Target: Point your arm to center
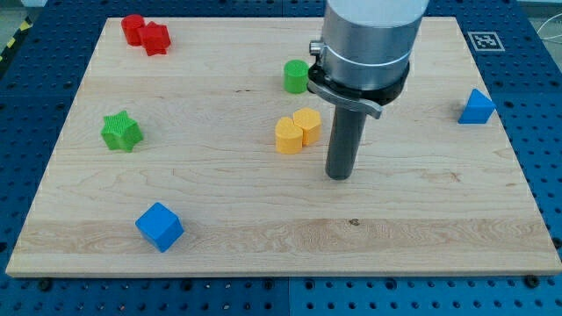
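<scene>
My tip [339, 174] rests on the wooden board [263, 219] a little right of the board's middle. Two yellow blocks [297, 131] sit touching each other just to the upper left of the tip, apart from it. A green cylinder-like block [296, 76] stands above them, next to the arm's grey body [369, 39].
Two red blocks [145, 33] touch at the view's top left. A green star block [120, 132] sits at the left. A blue cube [159, 226] lies at the bottom left. A blue block [477, 107] sits near the right edge.
</scene>
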You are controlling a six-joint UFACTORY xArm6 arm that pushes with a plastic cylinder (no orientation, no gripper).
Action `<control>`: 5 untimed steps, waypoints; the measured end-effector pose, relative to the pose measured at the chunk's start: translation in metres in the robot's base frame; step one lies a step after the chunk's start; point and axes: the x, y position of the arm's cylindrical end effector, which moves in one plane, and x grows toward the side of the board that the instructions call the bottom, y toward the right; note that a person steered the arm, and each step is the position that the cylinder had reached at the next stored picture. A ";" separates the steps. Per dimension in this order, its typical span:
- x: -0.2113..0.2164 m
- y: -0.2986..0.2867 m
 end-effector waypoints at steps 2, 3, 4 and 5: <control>0.000 -0.033; 0.000 -0.047; 0.000 -0.061; 0.000 -0.076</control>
